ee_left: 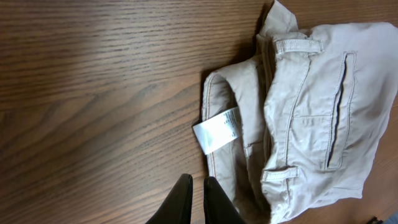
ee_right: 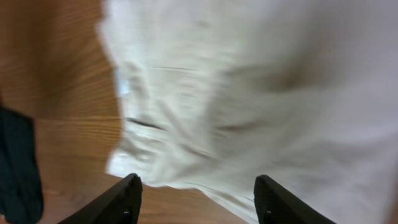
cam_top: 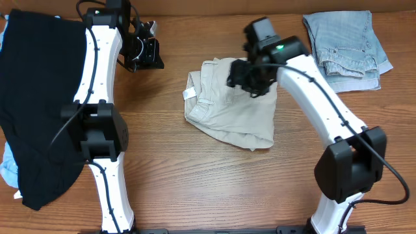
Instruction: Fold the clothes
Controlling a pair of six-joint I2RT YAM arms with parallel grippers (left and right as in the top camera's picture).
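Observation:
The beige shorts [cam_top: 227, 107] lie crumpled and partly folded at the middle of the table, their white label [cam_top: 188, 93] at the left edge. In the left wrist view the beige shorts [ee_left: 311, 106] show a welt pocket and belt loops, with the white label [ee_left: 217, 130] sticking out. My left gripper [ee_left: 196, 183] is shut on nothing, over bare wood left of the shorts, near the table's far edge [cam_top: 153, 55]. My right gripper [cam_top: 237, 75] hovers over the middle of the shorts. It stands open [ee_right: 196, 186], the blurred shorts [ee_right: 249, 93] below it.
A black garment [cam_top: 36, 97] covers the table's left side, with a bit of light-blue cloth [cam_top: 8, 170] beneath it. Light-blue denim shorts [cam_top: 344, 49] lie at the far right. Bare wood [cam_top: 214, 188] lies in front of the beige shorts.

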